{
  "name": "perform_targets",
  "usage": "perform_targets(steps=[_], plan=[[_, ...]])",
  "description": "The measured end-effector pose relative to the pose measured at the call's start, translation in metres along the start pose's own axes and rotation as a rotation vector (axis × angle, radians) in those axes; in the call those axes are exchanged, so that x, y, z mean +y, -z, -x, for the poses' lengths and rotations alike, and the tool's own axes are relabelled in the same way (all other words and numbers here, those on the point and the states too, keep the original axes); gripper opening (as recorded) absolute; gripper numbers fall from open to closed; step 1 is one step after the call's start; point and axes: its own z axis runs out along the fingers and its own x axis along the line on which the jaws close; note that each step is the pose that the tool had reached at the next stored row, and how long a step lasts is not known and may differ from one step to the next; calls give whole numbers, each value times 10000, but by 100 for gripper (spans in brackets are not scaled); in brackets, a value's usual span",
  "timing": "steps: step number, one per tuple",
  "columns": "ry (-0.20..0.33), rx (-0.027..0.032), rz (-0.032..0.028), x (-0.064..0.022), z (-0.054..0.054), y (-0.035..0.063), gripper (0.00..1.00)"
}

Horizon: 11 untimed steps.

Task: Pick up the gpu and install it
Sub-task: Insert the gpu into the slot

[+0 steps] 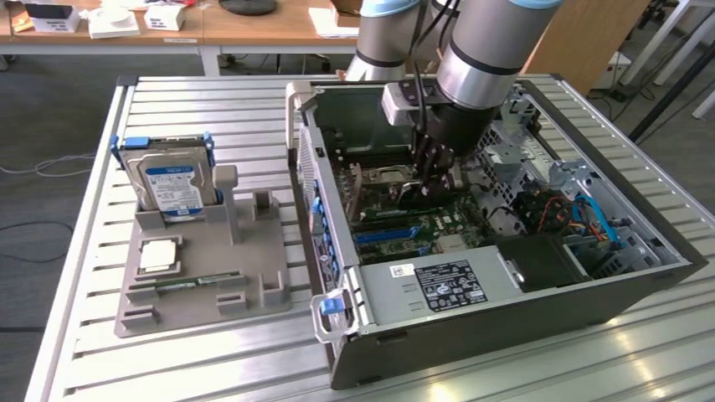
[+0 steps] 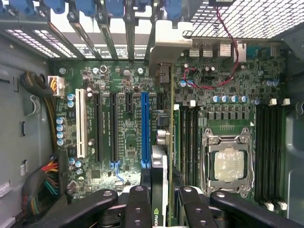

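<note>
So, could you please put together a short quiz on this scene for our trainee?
1. True or false: the pincer is shut on the gpu inside the computer case.
2. What sits upright in the grey stand outside the case? A) hard drive B) fan C) keyboard
3. Fill in: the long slot beside the gpu is coloured ____.
Key: 1 true; 2 A; 3 blue.

Ribbed metal table (image 1: 223, 352), matt plastic holder (image 1: 190, 293)
</note>
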Motion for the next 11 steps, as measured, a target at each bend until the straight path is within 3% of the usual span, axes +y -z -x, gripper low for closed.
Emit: perform_targets(steps=[11], plan=[[1,-1,-1,0,-3,-32,27]])
